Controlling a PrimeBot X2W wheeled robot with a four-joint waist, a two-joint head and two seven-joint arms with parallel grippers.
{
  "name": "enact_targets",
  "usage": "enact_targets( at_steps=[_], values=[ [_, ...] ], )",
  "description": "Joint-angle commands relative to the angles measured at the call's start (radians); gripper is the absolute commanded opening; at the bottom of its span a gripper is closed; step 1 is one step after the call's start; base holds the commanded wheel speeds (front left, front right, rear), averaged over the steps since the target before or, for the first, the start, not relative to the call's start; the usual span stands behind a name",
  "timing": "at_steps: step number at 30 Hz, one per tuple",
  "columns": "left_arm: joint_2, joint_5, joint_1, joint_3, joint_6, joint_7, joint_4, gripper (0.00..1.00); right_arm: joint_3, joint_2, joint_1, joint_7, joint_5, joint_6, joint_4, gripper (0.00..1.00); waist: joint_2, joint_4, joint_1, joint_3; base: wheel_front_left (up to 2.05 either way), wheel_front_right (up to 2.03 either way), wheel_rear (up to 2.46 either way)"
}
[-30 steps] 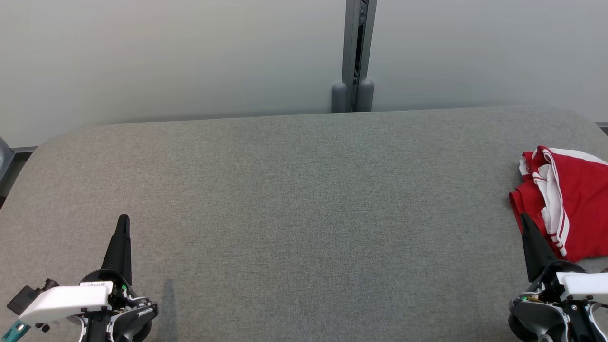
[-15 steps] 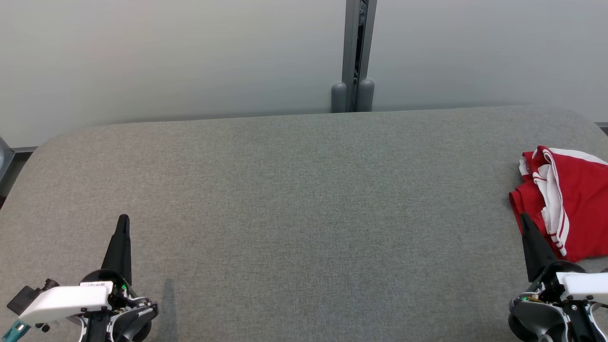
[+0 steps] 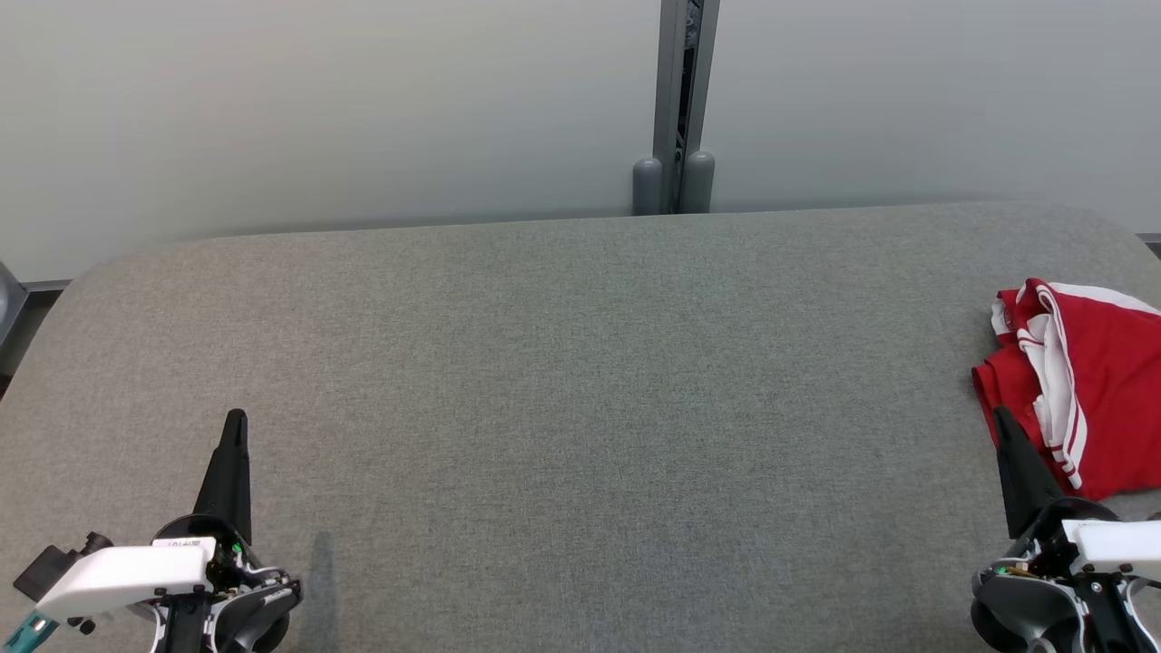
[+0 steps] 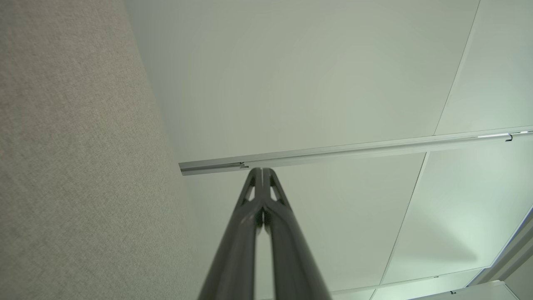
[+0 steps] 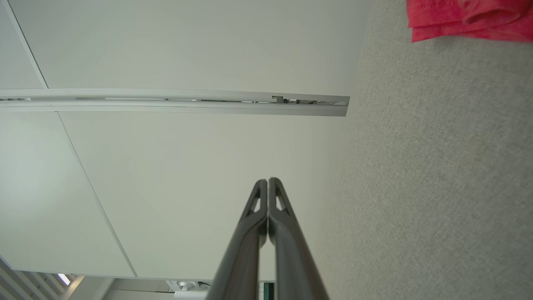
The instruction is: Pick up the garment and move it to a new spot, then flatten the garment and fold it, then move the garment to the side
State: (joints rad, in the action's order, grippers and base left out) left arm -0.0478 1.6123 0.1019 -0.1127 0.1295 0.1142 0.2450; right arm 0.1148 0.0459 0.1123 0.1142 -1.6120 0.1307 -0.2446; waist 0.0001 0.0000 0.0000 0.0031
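- Garment (image 3: 1079, 381): you have it red with white stripes, bunched up at the right edge of the table (image 3: 580, 363).
- Right claw (image 3: 1000, 417) is clenched on nothing. Its tip sits at the garment's near left corner and overlaps the red cloth in the head view. You cannot tell from there whether it touches.
- From the right wrist, the garment (image 5: 466, 18) is a red patch in the upper right corner, apart from the pressed-together fingers of the right claw (image 5: 267, 182).
- Left claw (image 3: 235, 419) is clenched and empty too, at the table's near left, well apart from the garment. The left wrist view has the left claw (image 4: 261, 171) with its fingers meeting at the tips.
- Garment's right side is cut off by the head view's edge, so you cannot read its full outline or its type.
- Folds hide its lower layers.
- Both arms are cropped by the head view's bottom edge.
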Motion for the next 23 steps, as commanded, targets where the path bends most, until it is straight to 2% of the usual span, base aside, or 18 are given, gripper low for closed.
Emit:
enact_targets(
  at_steps=[1,23],
  values=[
    [-0.005,0.001,0.014,-0.003,0.004,0.003,-0.003,0.0,0.0,0.009,-0.01,0.003,-0.002,0.0,0.003,0.0,-0.0001,0.0,0.0,0.0,0.0,0.0,0.0],
    [-0.005,0.001,0.014,-0.003,0.004,0.003,-0.003,0.0,0.0,0.009,-0.01,0.003,-0.002,0.0,0.003,0.0,-0.0001,0.0,0.0,0.0,0.0,0.0,0.0]
  ],
)
